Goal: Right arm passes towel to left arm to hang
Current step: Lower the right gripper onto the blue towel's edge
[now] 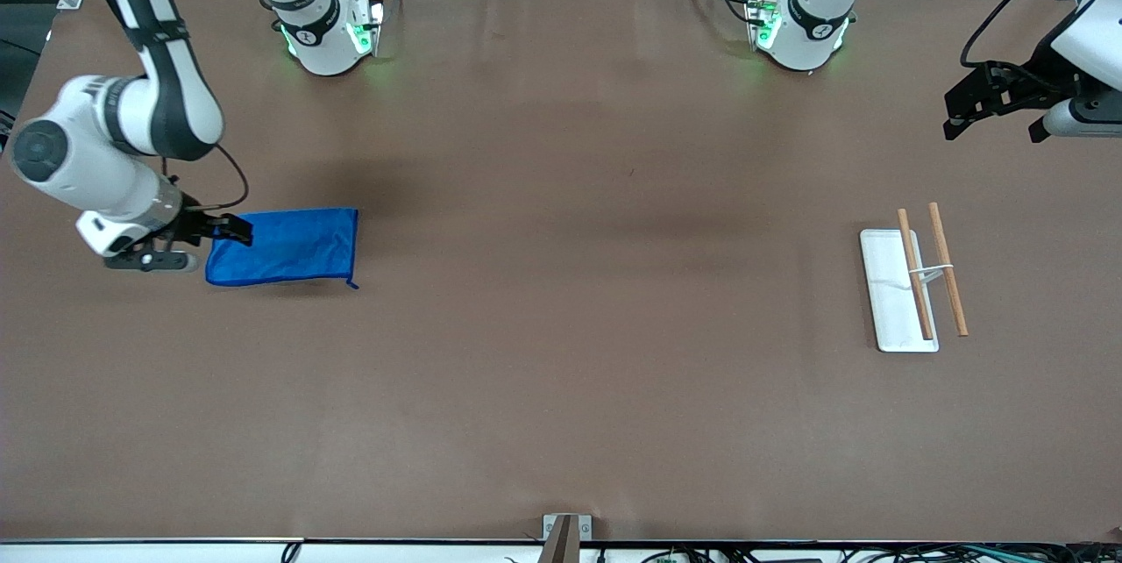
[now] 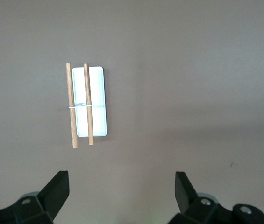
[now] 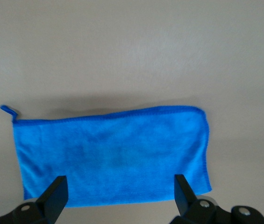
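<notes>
The blue towel lies flat on the brown worktop toward the right arm's end, its small loop at the corner nearer the front camera. The right arm reaches down so that the right hand hangs low over the middle of the towel's length, fingers spread wide, gripping nothing. Toward the left arm's end of the worktop sits a white tray carrying a small rack of two wooden rods joined by a thin white wire, one rod over the tray and one just beside it. The left arm waits there, its left hand up in the air over bare worktop, fingers wide apart and empty
</notes>
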